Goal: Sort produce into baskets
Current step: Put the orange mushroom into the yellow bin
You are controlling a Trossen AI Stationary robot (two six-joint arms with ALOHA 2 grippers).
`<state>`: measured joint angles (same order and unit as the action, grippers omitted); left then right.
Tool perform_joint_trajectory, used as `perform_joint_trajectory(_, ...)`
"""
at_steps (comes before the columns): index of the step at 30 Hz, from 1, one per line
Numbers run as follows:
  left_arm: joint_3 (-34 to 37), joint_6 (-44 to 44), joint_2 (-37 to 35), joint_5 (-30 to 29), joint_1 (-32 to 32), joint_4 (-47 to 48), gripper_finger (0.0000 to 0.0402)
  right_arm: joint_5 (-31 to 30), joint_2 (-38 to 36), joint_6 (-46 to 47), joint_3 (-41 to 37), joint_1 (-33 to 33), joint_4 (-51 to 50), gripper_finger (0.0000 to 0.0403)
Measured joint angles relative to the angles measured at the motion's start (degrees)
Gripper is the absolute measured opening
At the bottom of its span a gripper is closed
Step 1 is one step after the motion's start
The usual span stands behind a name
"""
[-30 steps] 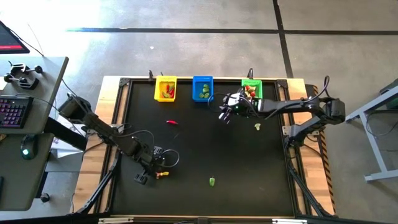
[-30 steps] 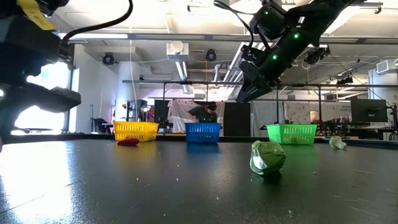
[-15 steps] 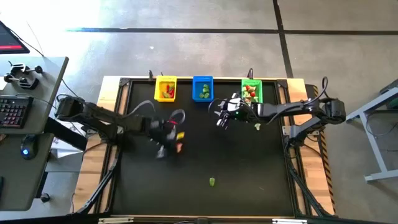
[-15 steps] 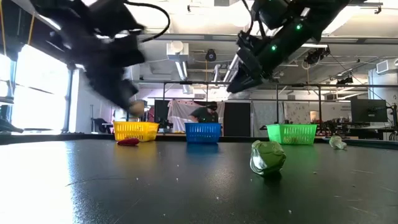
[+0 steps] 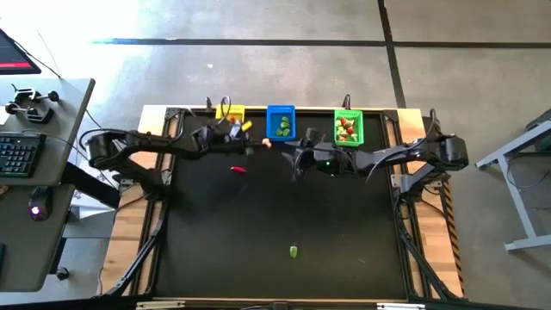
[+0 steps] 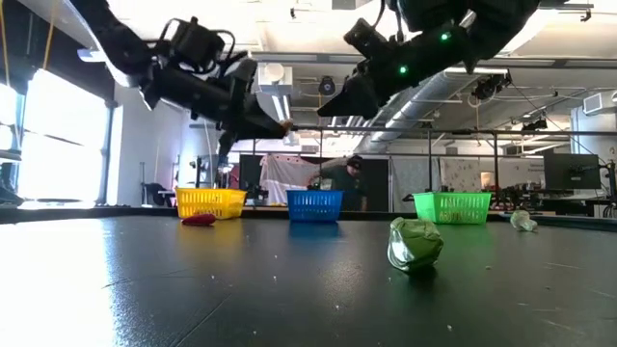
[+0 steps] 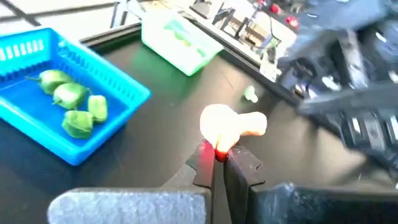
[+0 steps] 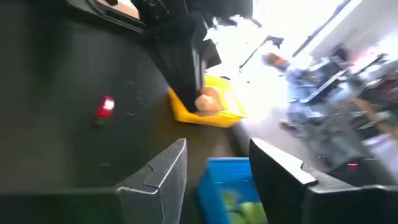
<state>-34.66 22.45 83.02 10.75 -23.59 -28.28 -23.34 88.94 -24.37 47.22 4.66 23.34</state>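
No text, label, brand, number or sign can be read in any view. The red monitor (image 5: 15, 53) beside the bench's left edge shows only colour, and the far screens (image 6: 569, 172) in the room behind are too small to make out.

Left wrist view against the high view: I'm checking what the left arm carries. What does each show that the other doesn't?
Only the left wrist view shows the left gripper with its jaws shut on a white-and-red mushroom piece, and four separate green pieces in the blue basket.

Only the high view shows the yellow basket, a red chilli and a green piece loose on the table.

Both show the blue basket and the green basket.
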Motion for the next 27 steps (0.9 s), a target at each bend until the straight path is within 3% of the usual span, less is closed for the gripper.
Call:
perform_joint_trajectory(8,-3.3,3.96,6.54,7.29,-4.16,-3.67,0.0001,-1.71,2.81,-6.92,0.06,0.88,7.75,0.0165)
perform_joint_trajectory(18,-7.14,3.44,9.71,8.53,-2.11,-5.04,0.0001,-1.15,4.53,-7.77,4.04,1.43,1.18,0.0163)
perform_joint_trajectory(22,-7.21,3.19,9.71,8.58,-1.34,-5.08,0.0001,-1.6,4.53,-7.61,4.2,1.67,1.16,0.0133)
perform_joint_trajectory(27,-7.2,2.95,9.71,8.39,-0.92,-5.11,0.0001,-0.61,4.53,-7.59,4.2,2.01,-1.27,0.0063)
